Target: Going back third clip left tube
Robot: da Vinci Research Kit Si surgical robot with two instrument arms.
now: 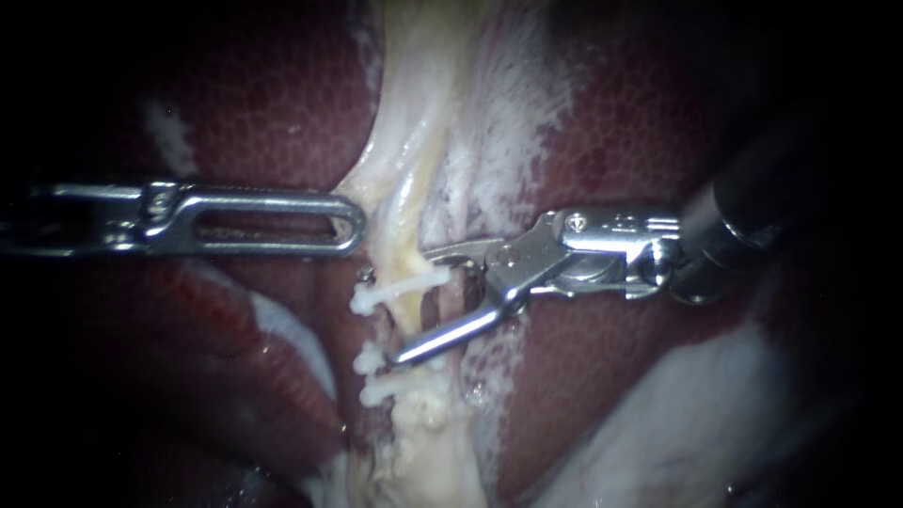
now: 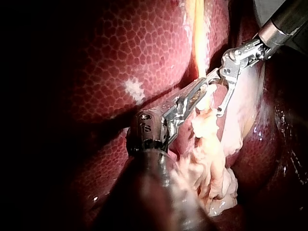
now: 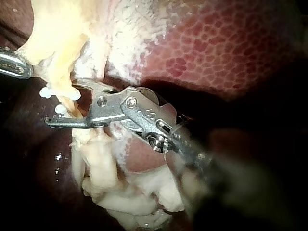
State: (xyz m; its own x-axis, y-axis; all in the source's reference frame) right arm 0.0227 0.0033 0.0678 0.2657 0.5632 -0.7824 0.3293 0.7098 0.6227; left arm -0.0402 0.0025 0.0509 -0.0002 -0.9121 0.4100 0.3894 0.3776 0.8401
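Note:
A pale tube [image 1: 406, 318] runs down the middle between lobes of dark red liver [image 1: 263, 103]. Three white clips cross it: one higher up [image 1: 395, 292] and two close together lower down [image 1: 372, 358] [image 1: 378, 391]. My right instrument [image 1: 412, 306] comes in from the right, jaws open and straddling the tube, with the upper clip between them. In the right wrist view its jaws [image 3: 62, 102] gape around the tube beside the white clips [image 3: 48, 91]. My left instrument [image 1: 350, 226] lies level, jaws shut on the edge of the pale tissue [image 1: 395, 188] above the clips.
Whitish frayed tissue [image 1: 499, 122] spreads above the right instrument. A second, pinker strand [image 1: 458, 299] lies just right of the clipped tube. Lumpy pale fat [image 3: 125, 192] hangs beneath the right instrument's jaws. In the left wrist view, both instruments [image 2: 204, 87] [image 2: 216, 96] meet at the tube.

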